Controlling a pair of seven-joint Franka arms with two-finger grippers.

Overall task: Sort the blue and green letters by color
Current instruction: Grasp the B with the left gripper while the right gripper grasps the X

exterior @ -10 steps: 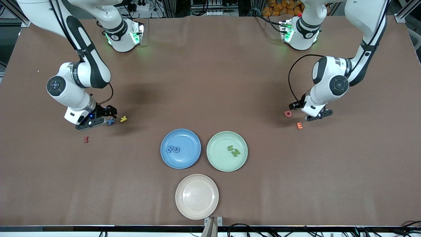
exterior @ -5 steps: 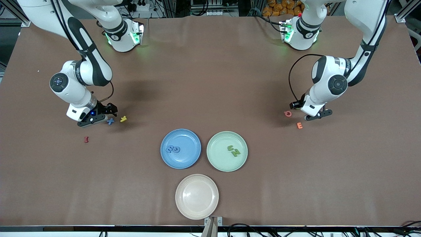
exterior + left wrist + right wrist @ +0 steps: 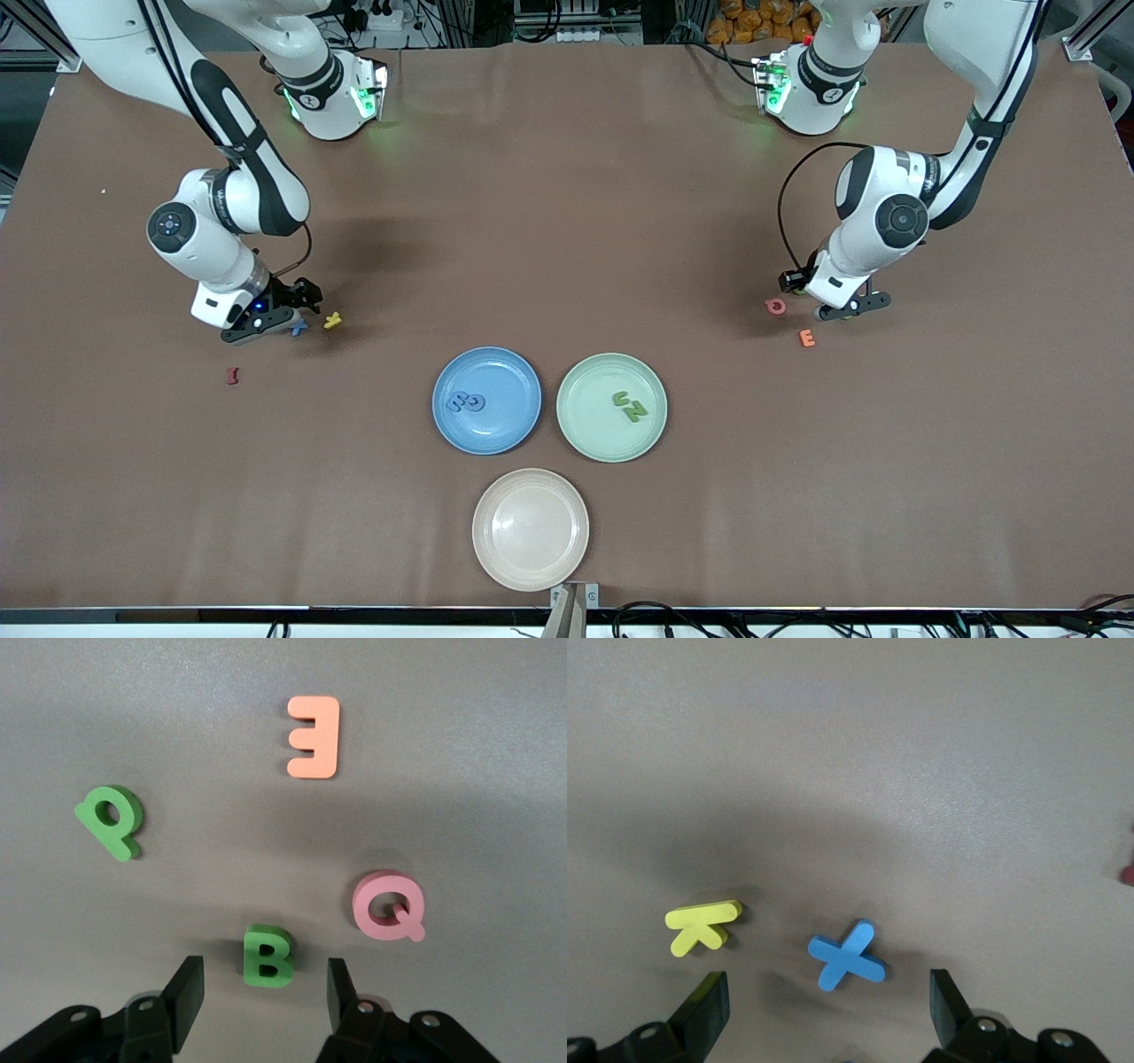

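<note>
Right gripper [image 3: 824, 1001] shifted over cross-shaped blue X [image 3: 847, 956], fingers spread, left gripper [image 3: 261, 992] straddling green B [image 3: 267, 956]

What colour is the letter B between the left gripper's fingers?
Leaf green; the B shows best in the left wrist view.

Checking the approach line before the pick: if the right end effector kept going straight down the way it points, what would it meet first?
Probably the blue X, which lies on the table between the open fingers of the right end effector. The yellow letter lies just off that line.

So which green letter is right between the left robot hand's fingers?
The green B. It lies on the table between the left gripper's open fingers, while the green P lies off to one side.
</note>
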